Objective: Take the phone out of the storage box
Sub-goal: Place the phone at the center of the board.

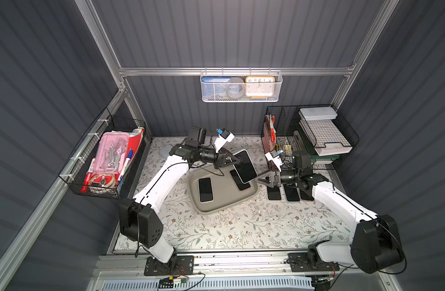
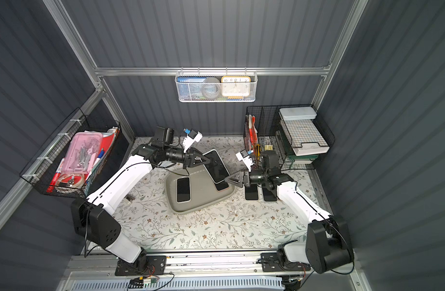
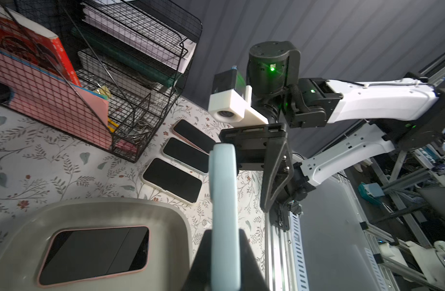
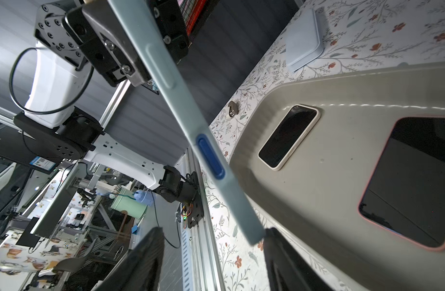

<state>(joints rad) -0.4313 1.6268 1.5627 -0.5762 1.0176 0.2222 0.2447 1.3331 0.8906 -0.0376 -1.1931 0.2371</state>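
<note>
My left gripper (image 1: 235, 160) (image 2: 206, 160) is shut on the upper end of a phone (image 1: 245, 166) (image 2: 216, 166) in a pale blue case, held tilted in the air over the far right corner of the grey-beige storage box (image 1: 216, 209) (image 2: 191, 210). In the left wrist view the phone's edge (image 3: 224, 201) runs out from between the pads of that gripper (image 3: 225, 234). My right gripper (image 1: 260, 179) (image 4: 213, 234) stands open at the phone's lower end (image 4: 252, 234), which lies against one finger. Two more phones (image 1: 205, 189) (image 1: 239, 180) lie flat in the box.
Three dark phones (image 1: 274, 192) (image 1: 291, 194) (image 3: 172, 180) lie in a row on the floral table right of the box, under my right wrist. A black wire rack (image 1: 317, 131) stands back right, a wire basket (image 1: 103, 161) hangs left, and a pale bluish slab (image 4: 304, 37) lies back left.
</note>
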